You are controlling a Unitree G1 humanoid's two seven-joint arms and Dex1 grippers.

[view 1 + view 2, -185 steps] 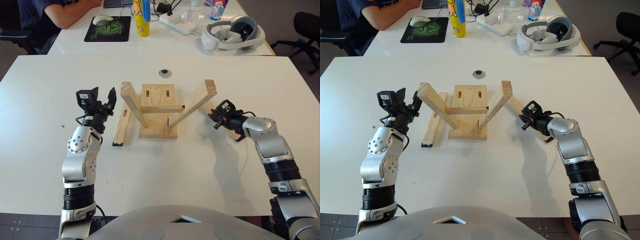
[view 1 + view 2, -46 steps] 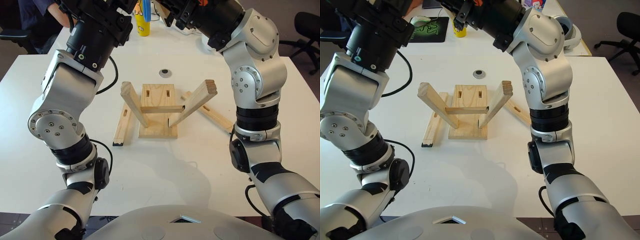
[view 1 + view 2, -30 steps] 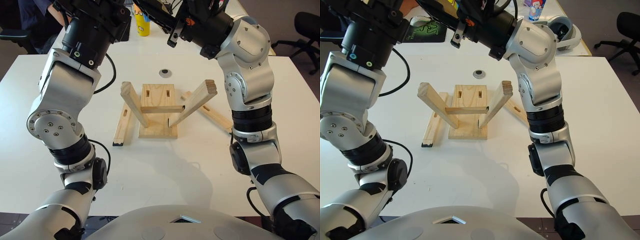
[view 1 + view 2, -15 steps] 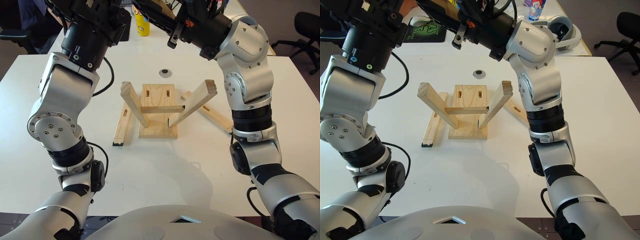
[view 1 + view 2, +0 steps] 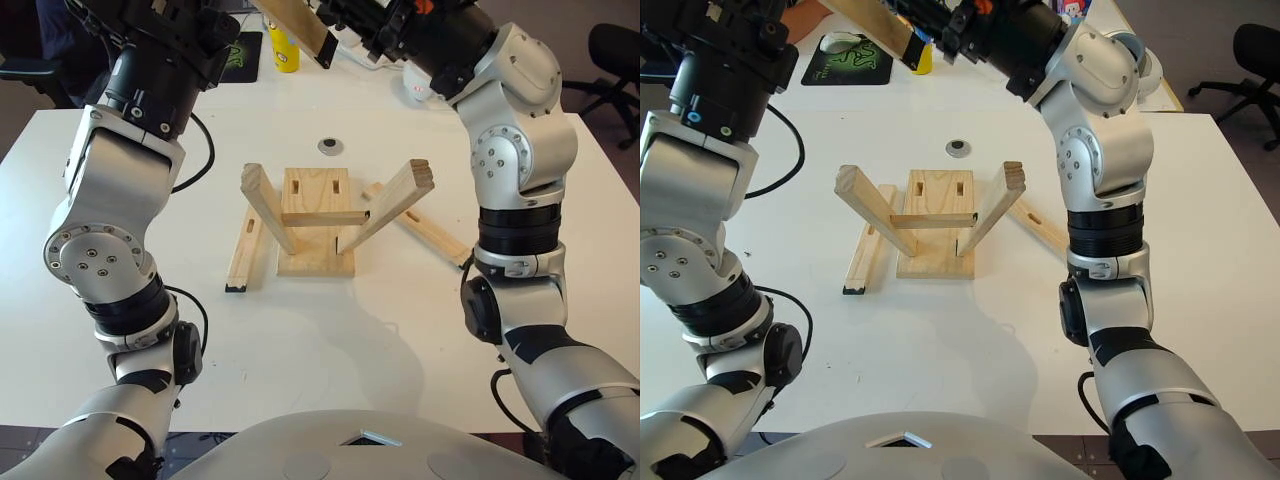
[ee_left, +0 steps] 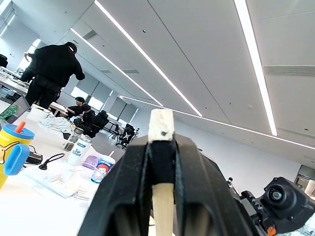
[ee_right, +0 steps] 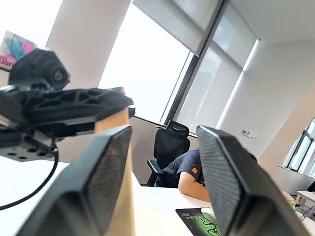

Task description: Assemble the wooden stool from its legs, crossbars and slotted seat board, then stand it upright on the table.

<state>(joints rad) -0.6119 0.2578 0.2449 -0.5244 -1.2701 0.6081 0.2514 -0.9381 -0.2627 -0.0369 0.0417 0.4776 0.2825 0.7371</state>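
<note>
Your left wrist view shows the left end effector (image 6: 161, 141) clamped on one wooden bar (image 6: 161, 120), held high above the table (image 5: 330, 360). The right end effector (image 7: 162, 135) is spread apart. Head views add one seat board (image 5: 316, 262), two legs (image 5: 265, 205), one crossbar (image 5: 322, 217) and two loose bars (image 5: 243, 252).

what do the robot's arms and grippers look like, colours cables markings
The left arm and right arm are rounded silver-grey shells with black bands at the joints. The left carries a round cap ringed with small screws and a looping black cable. The left gripper and right gripper are black; the right's pads are dimpled.
</note>
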